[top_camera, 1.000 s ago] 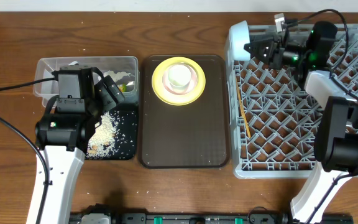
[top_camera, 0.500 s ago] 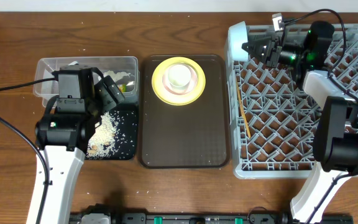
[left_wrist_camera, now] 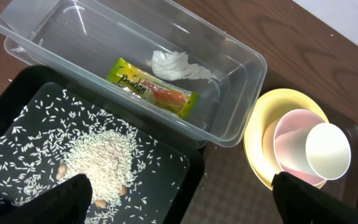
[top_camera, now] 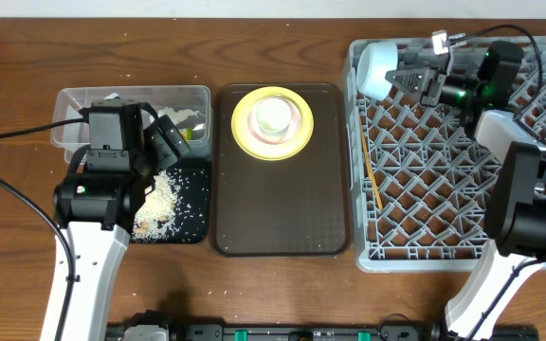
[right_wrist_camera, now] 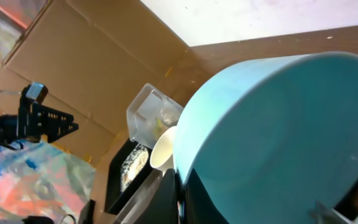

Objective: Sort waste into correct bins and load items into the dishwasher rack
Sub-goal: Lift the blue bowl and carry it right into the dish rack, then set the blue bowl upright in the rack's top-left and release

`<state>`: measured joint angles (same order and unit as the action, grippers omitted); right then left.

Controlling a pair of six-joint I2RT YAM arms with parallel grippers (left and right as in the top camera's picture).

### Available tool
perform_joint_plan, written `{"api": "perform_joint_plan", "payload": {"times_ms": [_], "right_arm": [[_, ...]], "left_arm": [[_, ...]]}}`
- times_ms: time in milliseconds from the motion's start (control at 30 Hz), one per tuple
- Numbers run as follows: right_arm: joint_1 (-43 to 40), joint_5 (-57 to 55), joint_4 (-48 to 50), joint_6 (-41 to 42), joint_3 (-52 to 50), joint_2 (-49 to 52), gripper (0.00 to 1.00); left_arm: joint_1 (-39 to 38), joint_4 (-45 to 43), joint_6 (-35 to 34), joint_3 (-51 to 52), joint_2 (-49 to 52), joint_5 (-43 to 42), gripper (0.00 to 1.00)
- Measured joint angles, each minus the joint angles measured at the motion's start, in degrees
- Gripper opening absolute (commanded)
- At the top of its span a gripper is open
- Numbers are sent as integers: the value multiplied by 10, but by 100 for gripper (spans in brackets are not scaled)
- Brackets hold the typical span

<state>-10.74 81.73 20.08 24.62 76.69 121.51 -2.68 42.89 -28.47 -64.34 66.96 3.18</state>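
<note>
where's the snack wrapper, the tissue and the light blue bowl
snack wrapper (left_wrist_camera: 153,94), left wrist view, printed face
tissue (left_wrist_camera: 176,65), left wrist view, crumpled centre
light blue bowl (right_wrist_camera: 278,124), right wrist view, outer wall

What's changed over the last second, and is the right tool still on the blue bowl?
The right tool, still clamped on the light blue bowl, carried it slightly rightward and inward over the back-left corner of the dishwasher rack. Nothing was let go. The left tool stayed open above the black tray, and the yellow plate with its stack did not move.
</note>
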Motion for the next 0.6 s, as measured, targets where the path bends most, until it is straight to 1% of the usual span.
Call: {"api": "perform_joint_plan", "payload": {"times_ms": [33, 67, 100, 167, 233, 300, 367, 433, 500, 600], "right_arm": [[-3, 2, -6, 0, 0, 0, 3], [-7, 4, -14, 1, 0, 0, 10], [-10, 4, -20, 3, 0, 0, 13], [-19, 0, -32, 4, -1, 0, 17], [-29, -2, -42, 5, -1, 0, 22], [-39, -4, -53, 6, -2, 0, 24], [-46, -6, -58, 7, -2, 0, 25], [-54, -7, -59, 12, -2, 0, 23], [-62, -8, -57, 33, -2, 0, 20], [-72, -15, -47, 75, -2, 0, 18]], "left_arm": [[0, 0, 0, 0, 0, 0, 95], [0, 0, 0, 0, 0, 0, 95], [0, 0, 0, 0, 0, 0, 95], [0, 0, 0, 0, 0, 0, 95], [0, 0, 0, 0, 0, 0, 95], [0, 0, 0, 0, 0, 0, 95], [0, 0, 0, 0, 0, 0, 95], [0, 0, 0, 0, 0, 0, 95], [0, 0, 0, 0, 0, 0, 95], [0, 0, 0, 0, 0, 0, 95]]}}
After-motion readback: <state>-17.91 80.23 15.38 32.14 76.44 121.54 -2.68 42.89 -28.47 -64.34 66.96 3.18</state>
